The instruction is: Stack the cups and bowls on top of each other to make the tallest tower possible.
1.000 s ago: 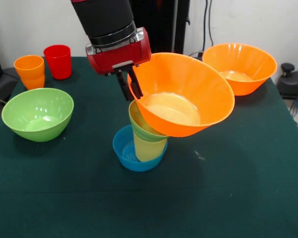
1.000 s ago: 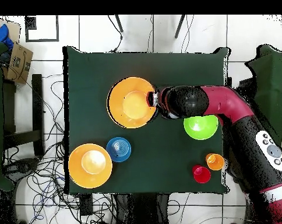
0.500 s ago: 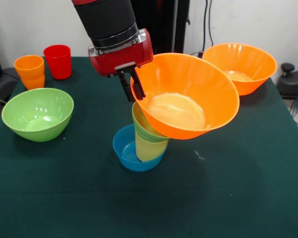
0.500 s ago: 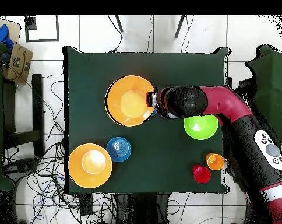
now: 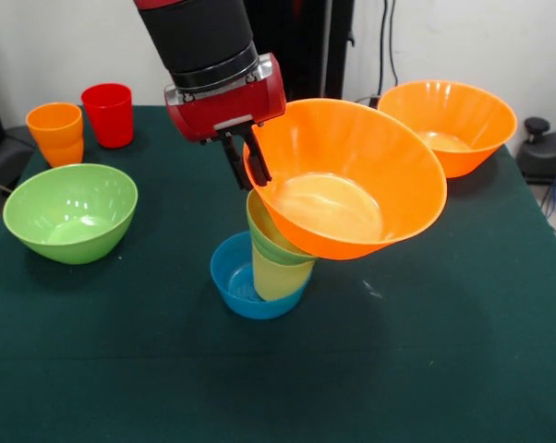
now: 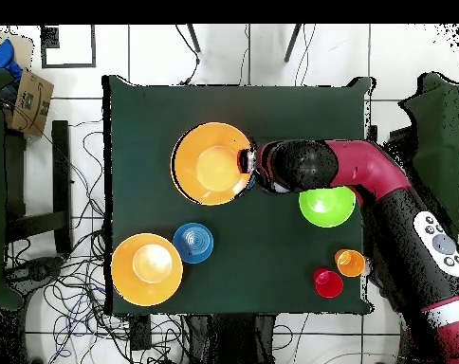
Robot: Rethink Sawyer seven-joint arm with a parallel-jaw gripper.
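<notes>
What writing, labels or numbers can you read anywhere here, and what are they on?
No text can be read in either view.
The arm carries a pale panel with dark round marks; any lettering there is too small to read.
The cardboard box beside the table shows no legible print.
The bowls and cups are plain.

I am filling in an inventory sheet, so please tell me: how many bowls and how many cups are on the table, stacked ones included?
Bowls: 5 (tilted orange bowl, other orange bowl, large green bowl, blue bowl under the pile, second blue bowl)
Cups: 4 (yellow cup, green cup, orange cup, red cup)
Total: 9
</notes>
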